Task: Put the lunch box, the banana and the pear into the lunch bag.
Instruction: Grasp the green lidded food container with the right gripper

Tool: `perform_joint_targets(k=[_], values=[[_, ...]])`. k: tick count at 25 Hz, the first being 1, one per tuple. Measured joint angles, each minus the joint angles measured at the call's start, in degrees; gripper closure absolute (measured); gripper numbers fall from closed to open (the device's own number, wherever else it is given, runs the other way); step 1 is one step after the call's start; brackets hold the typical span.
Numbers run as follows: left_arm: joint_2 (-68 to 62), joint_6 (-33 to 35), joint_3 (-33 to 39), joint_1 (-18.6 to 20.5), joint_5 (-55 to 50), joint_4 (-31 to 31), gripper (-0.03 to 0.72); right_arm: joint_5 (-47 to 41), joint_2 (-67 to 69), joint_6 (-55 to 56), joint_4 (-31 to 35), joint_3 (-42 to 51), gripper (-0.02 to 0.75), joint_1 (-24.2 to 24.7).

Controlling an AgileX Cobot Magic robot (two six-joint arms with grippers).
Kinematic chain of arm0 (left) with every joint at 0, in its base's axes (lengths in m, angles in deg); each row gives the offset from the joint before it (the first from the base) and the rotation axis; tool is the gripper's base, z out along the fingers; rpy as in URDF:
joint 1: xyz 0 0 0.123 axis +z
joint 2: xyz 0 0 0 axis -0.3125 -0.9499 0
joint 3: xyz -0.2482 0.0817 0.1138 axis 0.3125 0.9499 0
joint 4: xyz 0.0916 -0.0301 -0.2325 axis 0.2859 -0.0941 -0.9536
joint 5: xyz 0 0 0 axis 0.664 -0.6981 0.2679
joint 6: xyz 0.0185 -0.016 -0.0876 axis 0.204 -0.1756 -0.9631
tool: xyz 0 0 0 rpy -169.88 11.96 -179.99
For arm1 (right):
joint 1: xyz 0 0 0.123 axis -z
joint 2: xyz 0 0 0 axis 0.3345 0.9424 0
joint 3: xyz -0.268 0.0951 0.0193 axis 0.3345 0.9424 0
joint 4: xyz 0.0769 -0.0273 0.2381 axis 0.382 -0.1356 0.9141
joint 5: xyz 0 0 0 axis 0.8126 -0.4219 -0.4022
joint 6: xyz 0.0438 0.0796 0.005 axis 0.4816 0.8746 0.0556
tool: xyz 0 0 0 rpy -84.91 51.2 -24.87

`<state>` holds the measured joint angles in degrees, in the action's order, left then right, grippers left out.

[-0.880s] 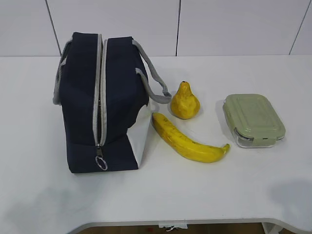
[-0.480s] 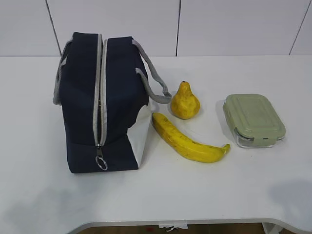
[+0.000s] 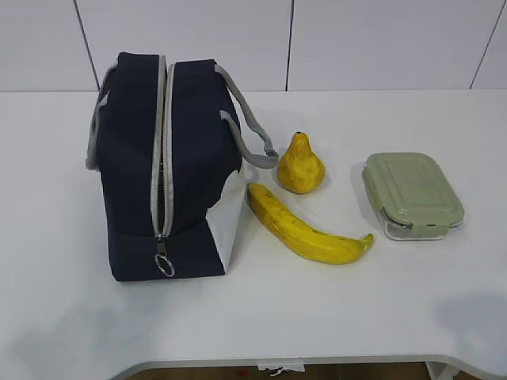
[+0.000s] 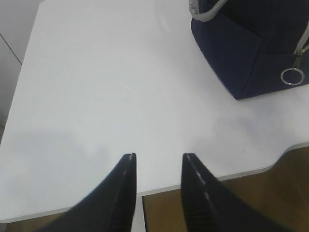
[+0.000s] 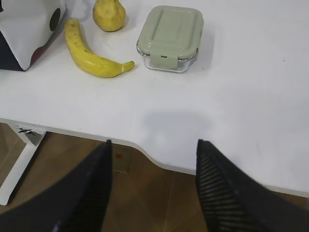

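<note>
The navy lunch bag [image 3: 170, 170] stands at the left of the white table, its grey zipper open with the ring pull [image 3: 165, 267] at the front. The pear [image 3: 300, 165] stands just right of the bag. The banana [image 3: 305, 228] lies in front of it. The lunch box [image 3: 412, 195] with its sage-green lid sits at the right. Neither gripper shows in the exterior view. My left gripper [image 4: 158, 155] is open and empty over the table's front-left edge, with the bag [image 4: 251, 43] at upper right. My right gripper [image 5: 153, 141] is open and empty over the front edge, short of the banana [image 5: 91, 50], pear [image 5: 109, 14] and lunch box [image 5: 171, 36].
The white table [image 3: 317, 309] has a curved cut-out at its front edge [image 5: 154, 157]. A white panelled wall [image 3: 317, 39] stands behind it. The bag's grey webbing handles [image 3: 249, 127] hang out to both sides.
</note>
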<state>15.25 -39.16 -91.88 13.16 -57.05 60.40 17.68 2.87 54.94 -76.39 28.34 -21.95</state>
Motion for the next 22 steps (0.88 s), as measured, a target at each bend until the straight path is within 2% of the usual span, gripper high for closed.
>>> perform_joint_targets(k=[10,22], values=[[0.00,0.00,0.00,0.00,0.00,0.00,0.448,2.23,10.62,1.79,-0.11,-2.35,0.304,0.00],[0.00,0.00,0.00,0.00,0.00,0.00,0.448,15.61,28.42,5.34,-0.22,-2.35,0.304,0.00]])
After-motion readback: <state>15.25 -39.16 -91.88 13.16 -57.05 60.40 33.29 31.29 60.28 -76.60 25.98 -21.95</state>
